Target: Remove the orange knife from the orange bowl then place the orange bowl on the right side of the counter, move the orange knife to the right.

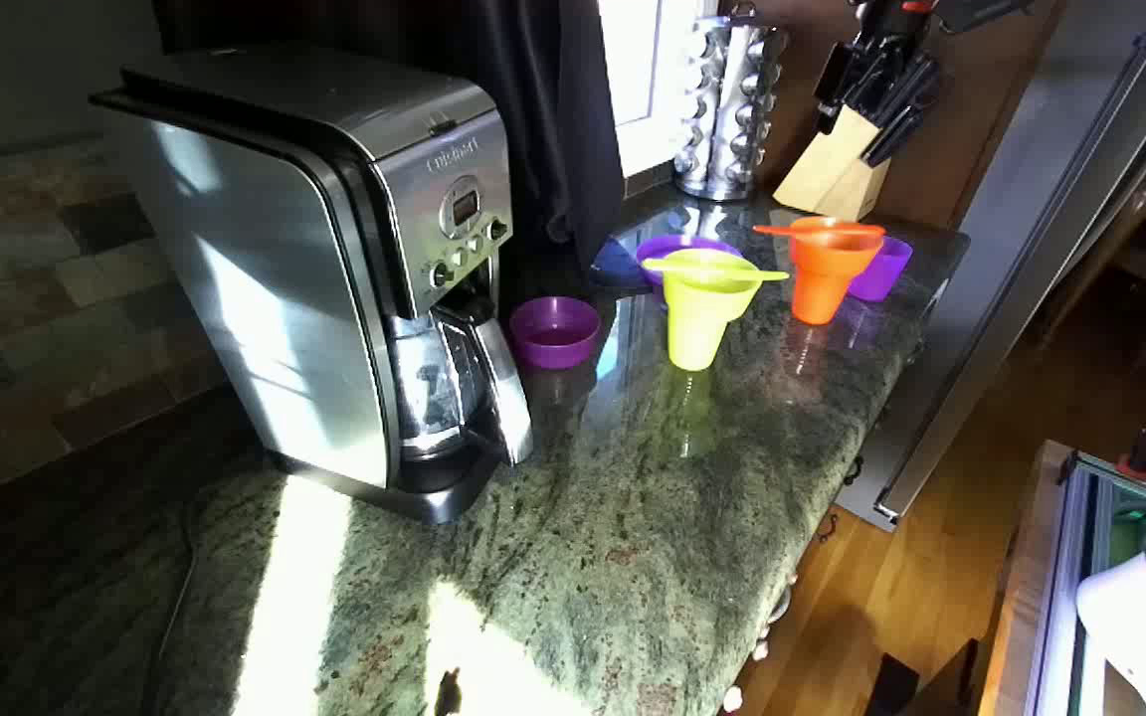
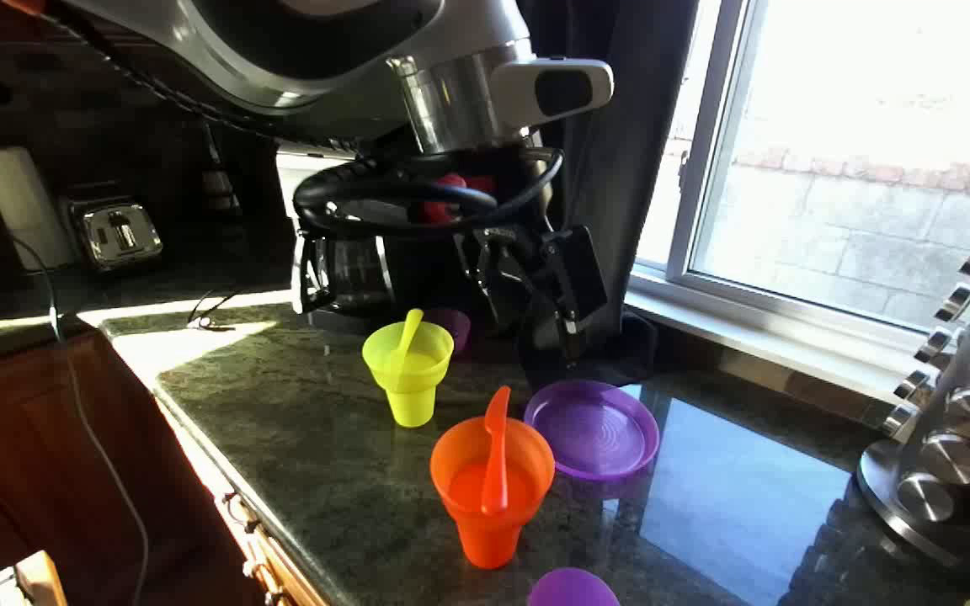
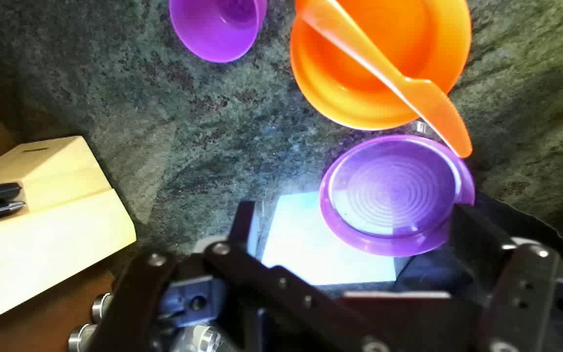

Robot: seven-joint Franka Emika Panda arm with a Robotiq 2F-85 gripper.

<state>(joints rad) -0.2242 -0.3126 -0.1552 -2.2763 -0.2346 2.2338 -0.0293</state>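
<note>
The orange bowl (image 2: 487, 543) stands upright on the dark stone counter (image 2: 342, 497), visible in both exterior views. Across its rim lies the orange knife (image 2: 495, 454), its blade end jutting past the edge; in the wrist view the blade (image 3: 430, 105) reaches over toward a purple plate. My gripper (image 3: 355, 220) is open, with nothing between its fingers. It hangs above the counter near the window, apart from the bowl and knife. In an exterior view the gripper (image 2: 535, 316) is behind the purple plate, on the coffee maker side.
A yellow cup (image 1: 697, 323) carries a yellow utensil (image 1: 762, 273) on its rim. Around stand the purple plate (image 2: 590, 429), a purple bowl (image 1: 555, 343) and a purple cup (image 3: 220, 34). Coffee maker (image 1: 334, 249), spice rack (image 1: 727, 109) and knife block (image 1: 832, 164) border the counter.
</note>
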